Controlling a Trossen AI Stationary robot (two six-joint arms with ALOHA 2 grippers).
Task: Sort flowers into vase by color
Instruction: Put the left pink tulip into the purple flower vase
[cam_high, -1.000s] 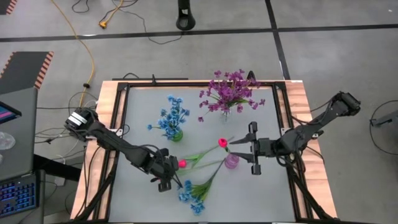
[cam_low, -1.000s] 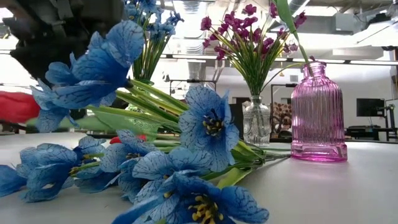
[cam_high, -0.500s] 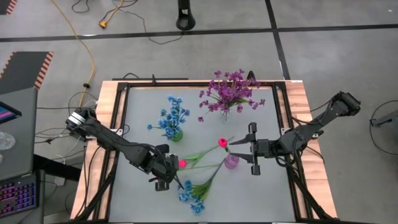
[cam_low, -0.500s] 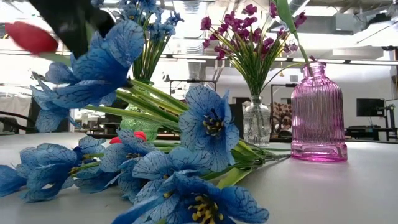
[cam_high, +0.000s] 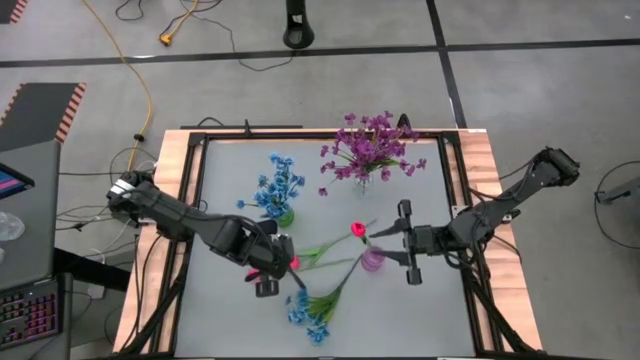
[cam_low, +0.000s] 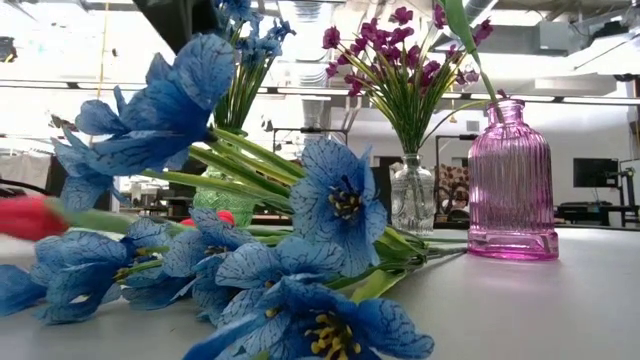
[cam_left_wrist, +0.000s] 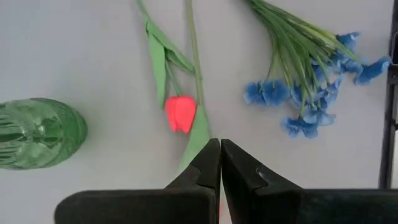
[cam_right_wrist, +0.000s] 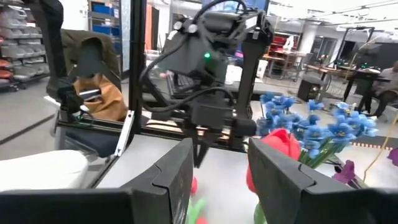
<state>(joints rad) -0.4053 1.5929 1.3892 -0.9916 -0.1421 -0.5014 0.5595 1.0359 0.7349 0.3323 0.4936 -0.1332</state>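
Three vases are standing on the tabletop: green, clear, pink. Two red tulips and one blue bunch are lying loose. The left tool is hovering with fingers together, the right tool gaping, empty.

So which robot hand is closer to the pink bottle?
The right hand. It sits just beside the pink bottle, open toward it. The left hand is farther off across the table, shut, by the loose red tulips.

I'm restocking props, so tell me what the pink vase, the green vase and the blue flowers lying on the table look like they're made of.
Pink vase: likely glass, see-through, ribbed and glossy.
Green vase: probably tinted glass too, translucent with a ridged surface; plastic can't be excluded.
Blue flowers: look like fabric petals with printed dark veins, on smooth green stems that seem plastic.
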